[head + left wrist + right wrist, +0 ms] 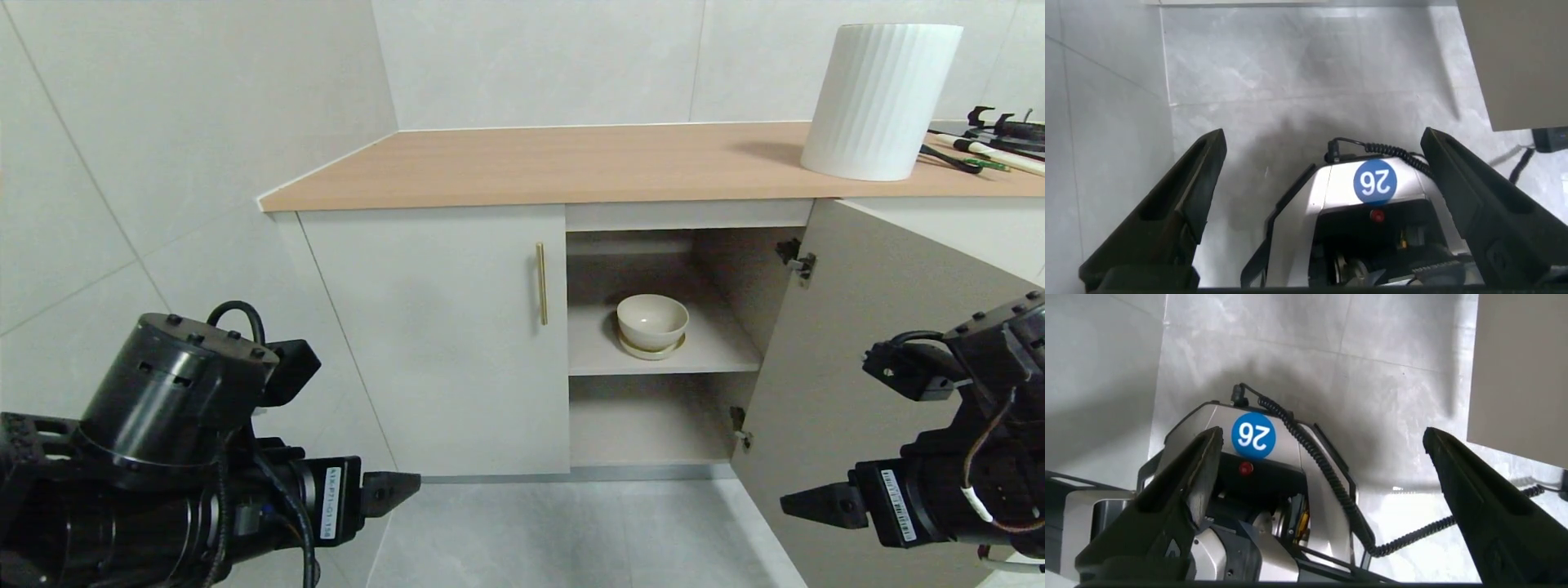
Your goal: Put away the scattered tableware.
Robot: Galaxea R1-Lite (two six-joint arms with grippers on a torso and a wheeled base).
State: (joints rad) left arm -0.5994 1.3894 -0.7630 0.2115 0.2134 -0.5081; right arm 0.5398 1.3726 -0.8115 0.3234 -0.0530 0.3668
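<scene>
1. While both arms hang low in front of the cabinet (686, 215), neither holds anything. The left gripper (396, 492) sits below the cabinet's shut door (441, 343). The right gripper (796, 500) sits in front of the open door (857, 343). Their tips are turned toward each other.
2. Left wrist view: fingers (1196, 196) spread wide, nothing between them. Right wrist view: fingers (1184, 498) equally wide, also with nothing between.
3. A bowl (651, 320) stands upright on a saucer (649, 352) on the cabinet's middle shelf (722, 347), in the open half. Both are judged already stowed.
4. On the counter (571, 163) topping the cabinet, a white ribbed cylinder (878, 98) stands above the open half.
5. Just beside the cylinder, at the counter's far right, lie long thin utensils (992, 147): dark-handled pieces and a pale stick. Their exact kinds are too small to tell. They are judged to be the tableware left to put away.
6. Key relation: the utensils lie above and to the right of both grippers, up on the cabinet's top and past the open door.
7. Their long axes run roughly along the counter, slanting from the cylinder out toward the right edge.
8. The right arm is clearly nearer. The left would have to cross the cabinet's whole front.
9. Judgement: the next move calls for the right gripper to rise above counter level and close across a slim handle.
10. Risks: nudging the cylinder, and catching the open door on the way up.
</scene>
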